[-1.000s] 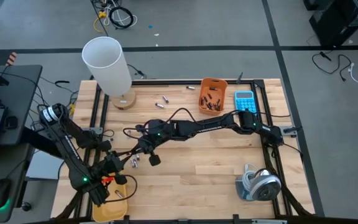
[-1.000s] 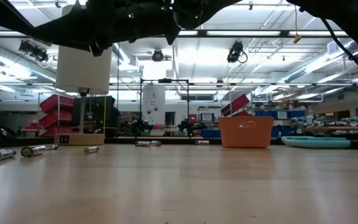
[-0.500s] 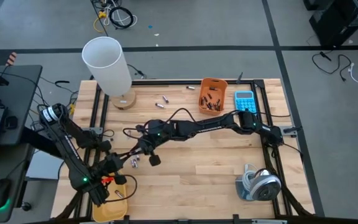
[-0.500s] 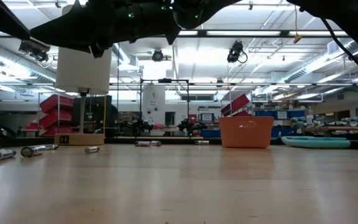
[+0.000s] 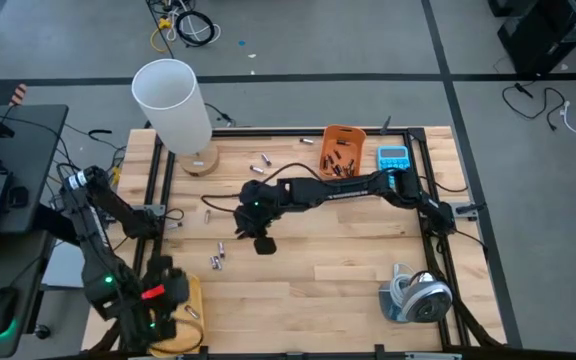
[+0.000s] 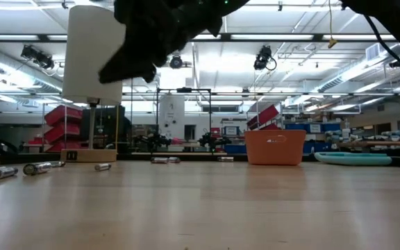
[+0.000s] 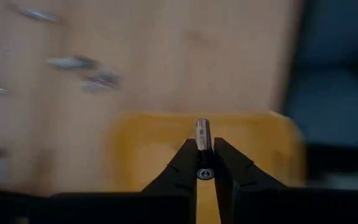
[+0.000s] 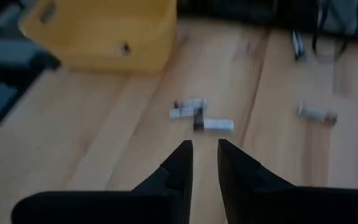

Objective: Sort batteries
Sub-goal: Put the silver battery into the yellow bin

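I have the left gripper (image 7: 204, 163) clamped on one silvery battery (image 7: 202, 133), held upright between the fingertips directly over the yellow bin (image 7: 166, 149) at the table's near-left corner. To finish this step well, I would lower until the cell is inside the bin walls before parting the jaws, so it drops flat and does not bounce out over the rim; the grip is at the cell's lower end only, so I would avoid any quick wrist rotation. The right gripper (image 8: 204, 155) hangs above mid-table with its fingers slightly apart and nothing between them, near a small cluster of loose batteries (image 8: 197, 116) on the wood. Further cells lie by the white cylinder (image 5: 173, 105) and inside the orange bin (image 5: 341, 153). The left wrist view alone shows the held cell; in the high view the left gripper (image 5: 163, 300) hides it. The high view alone gives both bins' positions and the blue calculator (image 5: 393, 159) beside the orange one.
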Controlling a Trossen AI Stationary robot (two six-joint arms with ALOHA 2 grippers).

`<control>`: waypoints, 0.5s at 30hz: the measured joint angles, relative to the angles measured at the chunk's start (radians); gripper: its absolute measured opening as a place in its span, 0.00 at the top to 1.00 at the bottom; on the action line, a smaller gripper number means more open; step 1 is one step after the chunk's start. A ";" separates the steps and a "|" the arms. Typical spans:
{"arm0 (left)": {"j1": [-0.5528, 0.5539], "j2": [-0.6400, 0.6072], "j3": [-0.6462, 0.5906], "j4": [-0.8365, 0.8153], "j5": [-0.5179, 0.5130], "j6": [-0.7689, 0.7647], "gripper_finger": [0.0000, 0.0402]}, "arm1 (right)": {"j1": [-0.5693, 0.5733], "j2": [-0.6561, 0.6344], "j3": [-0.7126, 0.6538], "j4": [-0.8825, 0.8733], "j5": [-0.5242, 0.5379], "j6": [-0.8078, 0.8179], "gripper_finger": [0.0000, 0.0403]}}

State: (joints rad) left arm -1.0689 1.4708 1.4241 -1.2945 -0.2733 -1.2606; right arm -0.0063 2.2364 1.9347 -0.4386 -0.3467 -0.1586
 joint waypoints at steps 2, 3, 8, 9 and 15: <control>-0.019 0.002 -0.007 0.071 0.029 -0.006 0.95 | 0.000 0.000 -0.001 -0.057 0.014 -0.001 0.85; -0.027 0.007 -0.016 0.089 0.034 -0.030 0.95 | 0.000 0.001 -0.002 -0.079 0.021 -0.001 0.85; -0.056 0.066 -0.076 0.097 0.100 -0.139 0.95 | 0.013 0.004 -0.072 -0.076 0.100 0.033 0.85; -0.061 0.078 -0.090 0.100 0.131 -0.141 0.95 | 0.015 0.005 -0.080 -0.074 0.113 0.041 0.85; -0.079 0.141 -0.183 0.148 0.335 -0.118 0.94 | 0.017 0.002 -0.137 0.017 0.170 0.075 0.85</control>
State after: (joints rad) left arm -1.1483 1.6116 1.2412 -1.1463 0.0619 -1.3784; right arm 0.0108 2.2384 1.7976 -0.4212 -0.1764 -0.0837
